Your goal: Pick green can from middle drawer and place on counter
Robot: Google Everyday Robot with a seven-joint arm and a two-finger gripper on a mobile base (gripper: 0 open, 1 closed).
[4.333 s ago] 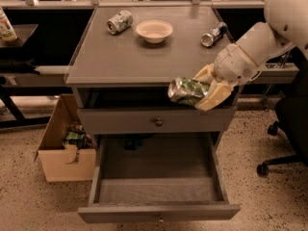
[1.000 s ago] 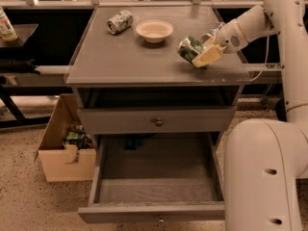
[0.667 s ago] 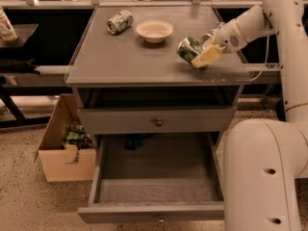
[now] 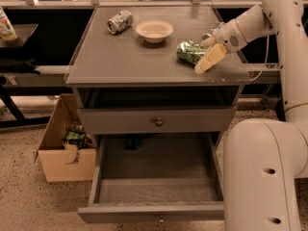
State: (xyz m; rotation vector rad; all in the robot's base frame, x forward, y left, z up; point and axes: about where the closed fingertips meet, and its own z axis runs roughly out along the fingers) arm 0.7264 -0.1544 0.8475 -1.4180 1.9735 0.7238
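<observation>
Broadly, the cabinet's grey surface (image 4: 125,57), which is the counter that the task names, fills the upper middle of the view. Below it the middle drawer (image 4: 159,177) stands pulled out with nothing on its floor. The white arm (image 4: 262,18) reaches in from 2 o'clock, and its end effector (image 4: 207,56) sits at the 3 o'clock side of the surface, right against the green can (image 4: 189,51). It is open and has let go of the can. The can lies on its side and appears to rest on the surface, at 4 o'clock from the bowl (image 4: 154,30) and near the right edge. I judge it light, thin-walled and easily crushed, with a slick printed skin. Being round and on its side, it may roll if nudged. A gentle hold across the middle of the body, away from the metal ends, seems safest.
</observation>
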